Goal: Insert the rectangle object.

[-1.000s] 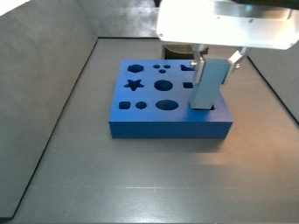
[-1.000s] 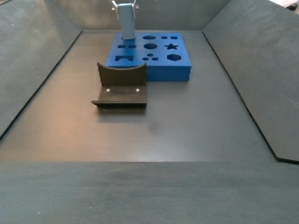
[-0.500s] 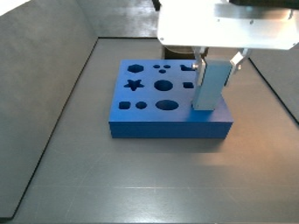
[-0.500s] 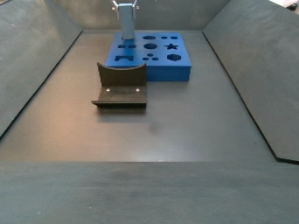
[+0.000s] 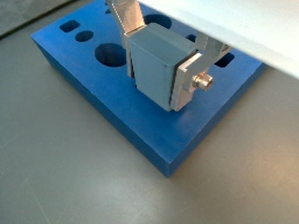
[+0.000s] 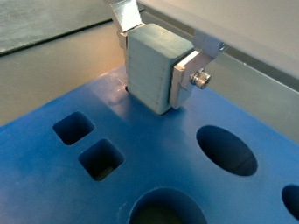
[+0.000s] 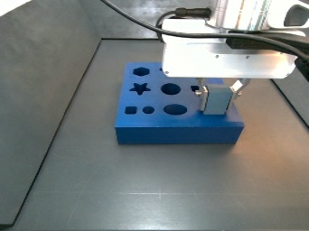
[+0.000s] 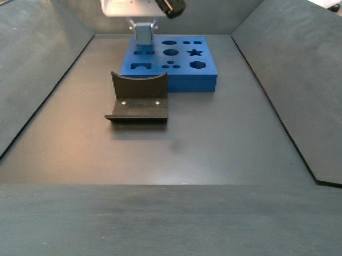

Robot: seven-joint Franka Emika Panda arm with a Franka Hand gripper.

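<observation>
The rectangle object point(image 7: 218, 97) is a pale sky-blue bar standing upright, its lower end sunk in a hole near the edge of the dark-blue board point(image 7: 151, 128). My gripper point(image 7: 221, 88) is low over the board and shut on the bar. In both wrist views the silver fingers point(image 5: 187, 74) point(image 6: 184, 74) clamp the bar point(image 5: 156, 63) point(image 6: 149, 63) from two sides, and its base meets the board point(image 5: 105, 96) point(image 6: 176, 179). In a side view the gripper point(image 8: 142, 38) hangs over the board's far corner point(image 8: 187, 75), with the bar point(image 8: 142, 48) below it.
The board has several shaped holes: a star point(image 7: 137, 88), round holes point(image 7: 169, 88) and small squares point(image 6: 98, 158). The dark fixture point(image 8: 138, 100) stands on the floor right in front of the board. Grey walls point(image 7: 49, 81) enclose the floor.
My gripper has come down towards the board with the bar. The bar now stands much lower, with more of its length sunk in the hole.
</observation>
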